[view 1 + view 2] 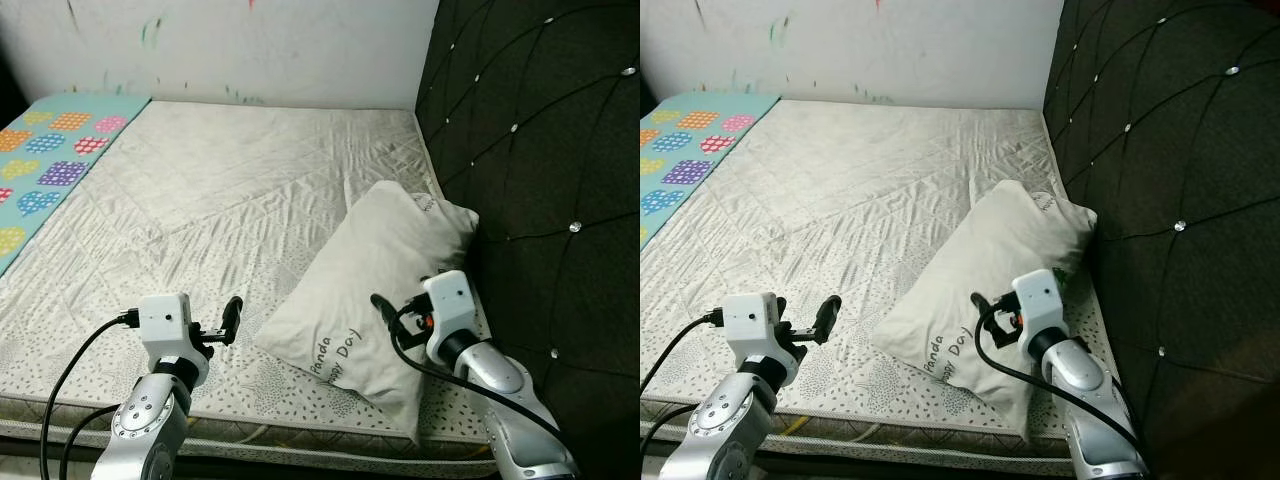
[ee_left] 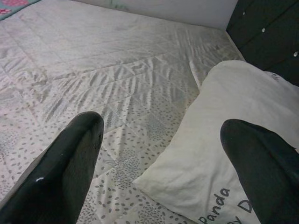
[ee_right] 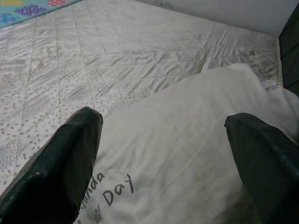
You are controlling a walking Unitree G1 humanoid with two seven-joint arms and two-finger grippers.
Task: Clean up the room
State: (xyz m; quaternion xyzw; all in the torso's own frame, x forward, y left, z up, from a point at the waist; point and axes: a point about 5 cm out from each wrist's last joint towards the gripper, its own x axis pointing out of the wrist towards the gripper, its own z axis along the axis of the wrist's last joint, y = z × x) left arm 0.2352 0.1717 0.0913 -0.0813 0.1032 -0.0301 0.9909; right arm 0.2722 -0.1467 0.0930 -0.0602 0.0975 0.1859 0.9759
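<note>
A cream pillow [image 1: 372, 290] with the print "Panda Day" lies on the bed's right side, its far end leaning on the headboard. My right gripper [image 3: 163, 119] hovers open just above the pillow's near half, with one finger [image 1: 384, 308] over the fabric. To the pillow's left, my left gripper [image 2: 161, 125] is open over the bare mattress [image 1: 230, 190], and its finger [image 1: 232, 318] stands a short way from the pillow's near corner. Neither gripper holds anything.
A dark tufted headboard [image 1: 540, 150] rises along the right side. A turquoise cover with coloured hearts [image 1: 50, 160] lies at the far left of the bed. A white wall [image 1: 250, 40] stands behind. The mattress's front edge [image 1: 300, 450] is close below my arms.
</note>
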